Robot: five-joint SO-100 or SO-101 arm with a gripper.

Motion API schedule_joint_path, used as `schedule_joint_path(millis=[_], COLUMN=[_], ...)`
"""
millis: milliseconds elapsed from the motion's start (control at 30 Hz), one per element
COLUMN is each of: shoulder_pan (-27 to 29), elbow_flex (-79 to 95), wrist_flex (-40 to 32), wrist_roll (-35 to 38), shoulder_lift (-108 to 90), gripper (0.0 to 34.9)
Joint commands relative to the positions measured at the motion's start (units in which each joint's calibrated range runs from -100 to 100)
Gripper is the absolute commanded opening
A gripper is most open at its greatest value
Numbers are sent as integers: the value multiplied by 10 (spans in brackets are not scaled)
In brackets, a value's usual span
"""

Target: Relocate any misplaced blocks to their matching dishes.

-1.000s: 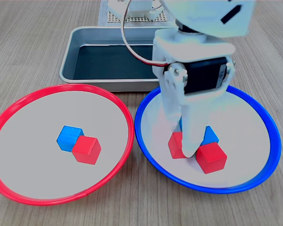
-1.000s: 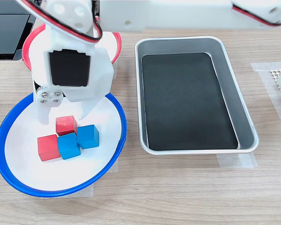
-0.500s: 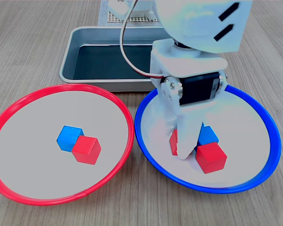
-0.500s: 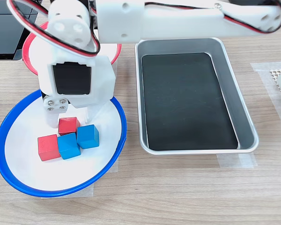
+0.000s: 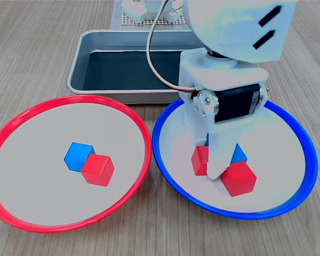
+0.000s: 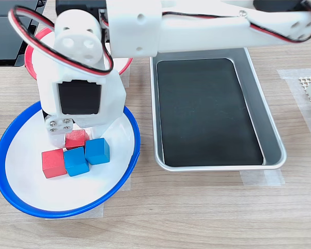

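Pincer lowered further, fingers now straddling red block, blue dish

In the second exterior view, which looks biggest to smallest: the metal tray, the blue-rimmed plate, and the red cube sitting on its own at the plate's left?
1. Metal tray, slightly the largest, though close.
2. Blue-rimmed plate, similar in spread, partly hidden by the arm.
3. Red cube, far the smallest.

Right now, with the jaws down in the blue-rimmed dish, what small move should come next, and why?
Probably close the jaws on the red block and lift. The gripper straddles it inside the blue-rimmed dish, where a red block is misplaced.
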Motion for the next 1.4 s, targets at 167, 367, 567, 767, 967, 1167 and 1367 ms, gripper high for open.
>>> schedule_joint_path(millis=[167,367,567,767,967,1167,1367], shoulder_pan=[-2,-2,0,18,62,118,184], elbow_flex=[-15,14,48,81,115,135,168], wrist_flex=[-10,-8,5,10,6,-3,-46], wrist_roll=[3,1,7,25,64,103,127], shoulder_lift=[-3,-38,-104,-169,-219,-244,-243], gripper=[4,4,4,4,4,4,4])
